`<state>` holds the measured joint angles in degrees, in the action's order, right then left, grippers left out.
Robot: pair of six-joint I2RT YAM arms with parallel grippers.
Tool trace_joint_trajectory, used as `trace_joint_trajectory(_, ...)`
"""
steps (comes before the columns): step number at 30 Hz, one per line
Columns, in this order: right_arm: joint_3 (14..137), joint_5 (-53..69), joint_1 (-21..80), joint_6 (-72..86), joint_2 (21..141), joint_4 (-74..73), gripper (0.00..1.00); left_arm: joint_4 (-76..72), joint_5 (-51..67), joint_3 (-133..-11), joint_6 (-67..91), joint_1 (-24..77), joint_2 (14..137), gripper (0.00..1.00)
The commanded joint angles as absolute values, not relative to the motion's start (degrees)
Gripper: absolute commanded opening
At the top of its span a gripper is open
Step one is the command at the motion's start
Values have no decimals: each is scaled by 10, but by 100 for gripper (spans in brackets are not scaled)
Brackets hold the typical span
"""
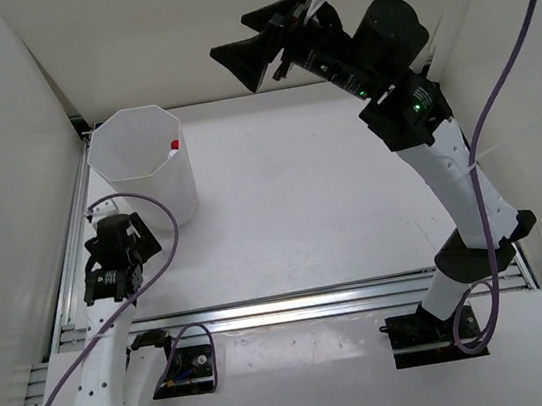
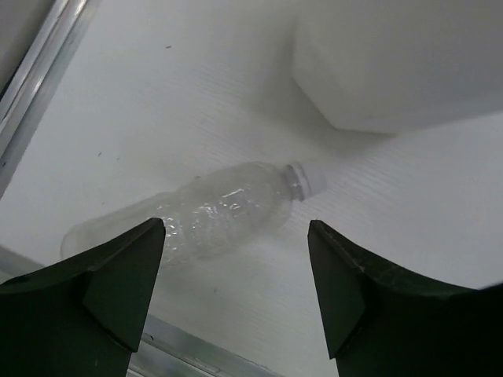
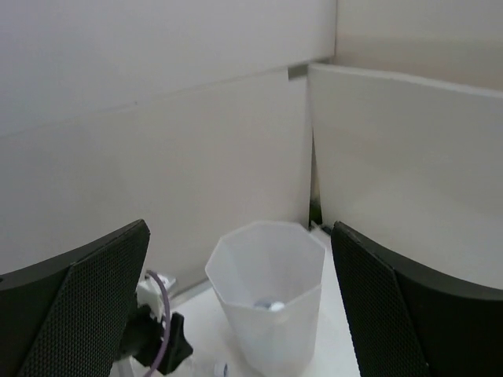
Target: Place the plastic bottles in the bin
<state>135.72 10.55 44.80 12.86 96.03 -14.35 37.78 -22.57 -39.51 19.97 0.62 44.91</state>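
A clear unlabelled bottle point(image 2: 224, 208) with a white cap lies on its side on the table, in the left wrist view. My left gripper point(image 2: 236, 259) is open and empty just above it, its fingers on either side of the bottle's near side. In the top view the left gripper point(image 1: 118, 240) hides that bottle. The white octagonal bin point(image 1: 140, 166) stands just beyond; a red cap point(image 1: 174, 146) shows inside at its rim. My right gripper point(image 1: 253, 39) is open and empty, raised high over the back of the table. In its view the bin point(image 3: 271, 314) holds a bottle point(image 3: 271, 305).
White walls enclose the table on the left, back and right. An aluminium rail point(image 1: 315, 303) runs along the near edge, and another point(image 2: 31, 102) along the left side. The bin's wall point(image 2: 393, 63) stands close to the lying bottle's cap.
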Motion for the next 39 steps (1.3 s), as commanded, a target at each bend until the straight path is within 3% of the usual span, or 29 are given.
trace_joint_trajectory(1, 1310, 113, 439, 119, 991, -214, 100, 318, -104, -381, 99, 11, 421, 85)
trace_joint_trajectory(6, 1277, 153, 421, 125, 970, -244, 100, 283, -77, -369, 52, 16, 465, 87)
trace_joint_trajectory(9, 1242, 160, 416, 130, 959, -244, 100, 283, -104, -387, 48, 16, 517, 94)
trace_joint_trajectory(13, 1229, 173, 404, 137, 959, -250, 100, 315, -181, -436, 185, 16, 590, 94)
trace_joint_trajectory(19, 1223, 185, 394, 144, 959, -261, 100, 322, -279, -459, 399, 16, 577, 95)
trace_joint_trajectory(26, 1223, 191, 388, 156, 964, -273, 100, 371, -262, -533, 329, 9, 656, 97)
trace_joint_trajectory(29, 1223, 196, 388, 161, 969, -273, 100, 426, -270, -539, 439, -14, 650, 97)
trace_joint_trajectory(32, 1216, 201, 388, 161, 976, -280, 100, 503, -315, -558, 700, -20, 623, 95)
trace_joint_trajectory(33, 1222, 201, 388, 161, 982, -294, 100, 567, -323, -563, 853, -20, 606, 100)
trace_joint_trajectory(36, 1239, 216, 388, 161, 987, -313, 100, 611, -347, -555, 1105, -20, 584, 100)
trace_joint_trajectory(39, 1230, 221, 388, 166, 980, -324, 100, 592, -370, -503, 1263, -34, 568, 100)
